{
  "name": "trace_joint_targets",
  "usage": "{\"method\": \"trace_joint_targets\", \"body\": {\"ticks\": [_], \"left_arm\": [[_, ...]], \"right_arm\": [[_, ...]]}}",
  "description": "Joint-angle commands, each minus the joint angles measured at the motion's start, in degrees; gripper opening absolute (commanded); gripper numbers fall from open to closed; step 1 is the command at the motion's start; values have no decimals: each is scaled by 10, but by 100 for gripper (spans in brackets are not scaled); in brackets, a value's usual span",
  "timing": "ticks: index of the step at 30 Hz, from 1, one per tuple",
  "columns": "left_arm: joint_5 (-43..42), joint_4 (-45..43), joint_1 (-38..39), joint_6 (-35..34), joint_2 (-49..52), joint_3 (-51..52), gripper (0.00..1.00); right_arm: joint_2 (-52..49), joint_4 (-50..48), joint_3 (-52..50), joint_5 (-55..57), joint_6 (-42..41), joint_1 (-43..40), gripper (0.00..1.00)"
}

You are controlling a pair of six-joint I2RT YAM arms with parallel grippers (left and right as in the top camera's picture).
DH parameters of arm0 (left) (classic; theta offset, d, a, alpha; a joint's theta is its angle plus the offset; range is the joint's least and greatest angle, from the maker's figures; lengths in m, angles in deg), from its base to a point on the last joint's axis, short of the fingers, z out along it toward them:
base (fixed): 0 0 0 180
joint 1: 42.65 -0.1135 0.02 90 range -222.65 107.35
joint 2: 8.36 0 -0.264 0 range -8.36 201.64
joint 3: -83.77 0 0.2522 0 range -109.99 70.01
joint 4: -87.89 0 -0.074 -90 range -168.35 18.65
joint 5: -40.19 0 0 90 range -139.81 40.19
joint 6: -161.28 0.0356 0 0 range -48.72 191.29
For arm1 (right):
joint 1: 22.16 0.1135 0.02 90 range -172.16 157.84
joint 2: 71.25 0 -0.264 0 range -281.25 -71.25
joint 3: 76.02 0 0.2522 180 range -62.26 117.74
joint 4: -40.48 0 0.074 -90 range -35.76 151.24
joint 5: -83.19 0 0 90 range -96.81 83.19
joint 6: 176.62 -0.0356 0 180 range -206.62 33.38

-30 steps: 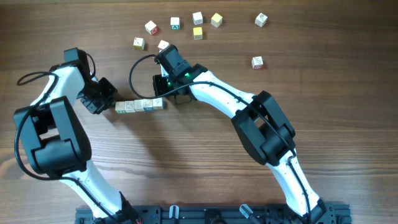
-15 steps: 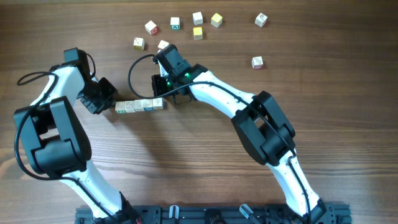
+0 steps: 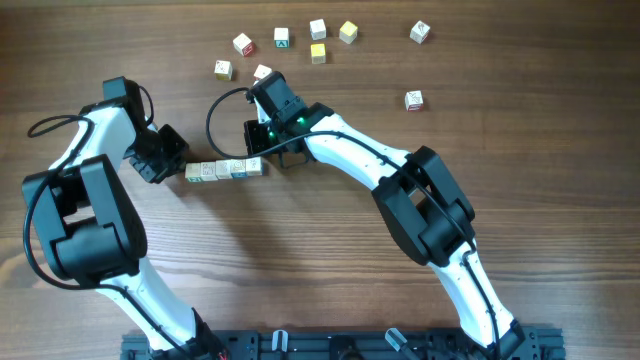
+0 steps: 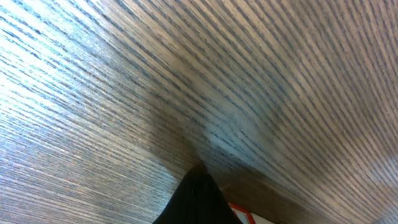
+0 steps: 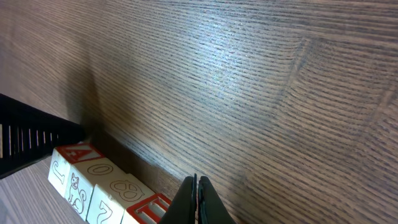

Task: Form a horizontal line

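A short row of small white cubes with coloured marks (image 3: 224, 170) lies on the wooden table, touching edge to edge and tilted slightly. It also shows in the right wrist view (image 5: 99, 180). My left gripper (image 3: 172, 165) is shut and empty at the row's left end; its dark tip (image 4: 198, 198) touches the table beside a red-edged cube (image 4: 239, 214). My right gripper (image 3: 257, 150) is shut and empty at the row's right end, fingertips (image 5: 198, 193) together beside the red-lettered end cube (image 5: 149, 208).
Several loose white and yellow cubes lie at the far side of the table, among them one white (image 3: 222, 69), one yellow (image 3: 347, 32) and a lone white one at the right (image 3: 413, 99). The left gripper's dark body (image 5: 31, 137) shows at the left of the right wrist view.
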Motion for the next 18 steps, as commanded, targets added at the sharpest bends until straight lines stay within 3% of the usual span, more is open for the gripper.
{"method": "trace_joint_targets", "body": {"ticks": [1, 18], "left_arm": [[-9, 2, 4, 7, 15, 16, 4], [-9, 4, 4, 7, 15, 16, 4]], "right_arm": [[-8, -1, 3, -3, -4, -1, 5], [-8, 5, 3, -16, -4, -1, 5]]}}
